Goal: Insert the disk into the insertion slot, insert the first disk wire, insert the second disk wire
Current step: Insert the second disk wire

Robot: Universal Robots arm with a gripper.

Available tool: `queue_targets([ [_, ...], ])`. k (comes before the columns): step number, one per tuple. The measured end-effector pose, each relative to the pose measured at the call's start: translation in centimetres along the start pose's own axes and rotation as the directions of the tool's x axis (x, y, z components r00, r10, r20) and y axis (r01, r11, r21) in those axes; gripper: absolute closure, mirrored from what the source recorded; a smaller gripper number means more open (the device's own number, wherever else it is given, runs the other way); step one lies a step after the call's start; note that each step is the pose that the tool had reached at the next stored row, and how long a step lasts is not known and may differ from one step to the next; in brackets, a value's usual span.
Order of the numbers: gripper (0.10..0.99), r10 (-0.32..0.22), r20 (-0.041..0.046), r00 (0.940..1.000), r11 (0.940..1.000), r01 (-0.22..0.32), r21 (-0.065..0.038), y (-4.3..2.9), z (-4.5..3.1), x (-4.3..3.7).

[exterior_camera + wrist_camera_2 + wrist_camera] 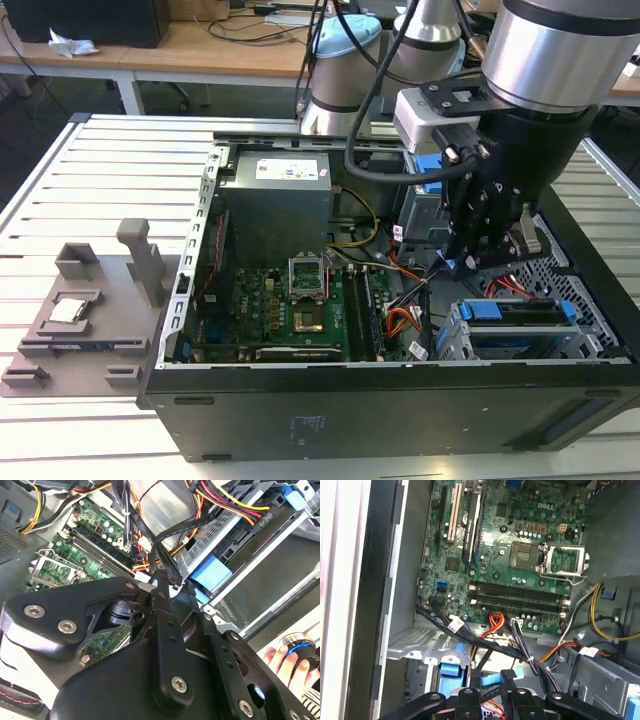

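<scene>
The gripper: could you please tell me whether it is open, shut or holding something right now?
Gripper: part open near the black wire, it seems.

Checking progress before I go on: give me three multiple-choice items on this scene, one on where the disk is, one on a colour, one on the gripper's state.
1. Where is the disk? A on the grey fixture beside the case; B in the insertion slot; C on the motherboard.
2. What colour is the disk's carrier? A red; B green; C blue.
3. The gripper is: A part open near a black wire; B wide open; C holding the disk.
Answers: B, the disk lies inside the cage at the exterior view's right; C, the frame around it is bright blue; A, the second wrist view shows the fingertips a little apart with the wire near them.
</scene>
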State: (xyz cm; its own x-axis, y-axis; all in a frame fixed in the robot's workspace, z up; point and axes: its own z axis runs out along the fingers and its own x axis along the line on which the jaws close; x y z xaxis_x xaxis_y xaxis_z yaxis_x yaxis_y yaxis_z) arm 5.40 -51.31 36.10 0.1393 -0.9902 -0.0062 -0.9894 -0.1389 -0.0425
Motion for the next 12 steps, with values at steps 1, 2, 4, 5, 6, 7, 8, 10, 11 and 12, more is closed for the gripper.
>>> queue_targets([
  [1, 0.784, 0.000, -0.0003, 1.0000, 1.0000, 0.000, 0.002, 0.46, 0.00, -0.07],
  [2, 0.784, 0.000, -0.0003, 1.0000, 1.0000, 0.000, 0.004, 0.99, 0.04, -0.14],
  [4, 0.784, -0.001, -0.0005, 1.0000, 1.0000, 0.001, 0.004, 1.22, 0.36, -0.16],
  [5, 0.784, -0.001, -0.0004, 1.0000, 1.0000, 0.001, 0.004, 1.23, 0.51, -0.16],
  [6, 0.784, -0.001, -0.0004, 1.0000, 1.0000, 0.001, 0.004, 1.23, 0.63, -0.16],
  [7, 0.784, -0.002, -0.0005, 1.0000, 1.0000, 0.002, 0.004, 1.18, 0.75, -0.16],
  [8, 0.784, -0.003, -0.0006, 1.0000, 1.0000, 0.003, 0.004, 1.12, 0.78, -0.14],
  [10, 0.784, -0.004, -0.0004, 1.0000, 1.0000, 0.004, 0.004, 0.86, 0.82, -0.11],
  [11, 0.784, -0.004, -0.0003, 1.0000, 1.0000, 0.004, 0.004, 0.68, 0.84, -0.08],
  [12, 0.784, -0.005, -0.0001, 1.0000, 1.0000, 0.005, 0.004, 0.57, 0.90, -0.07],
])
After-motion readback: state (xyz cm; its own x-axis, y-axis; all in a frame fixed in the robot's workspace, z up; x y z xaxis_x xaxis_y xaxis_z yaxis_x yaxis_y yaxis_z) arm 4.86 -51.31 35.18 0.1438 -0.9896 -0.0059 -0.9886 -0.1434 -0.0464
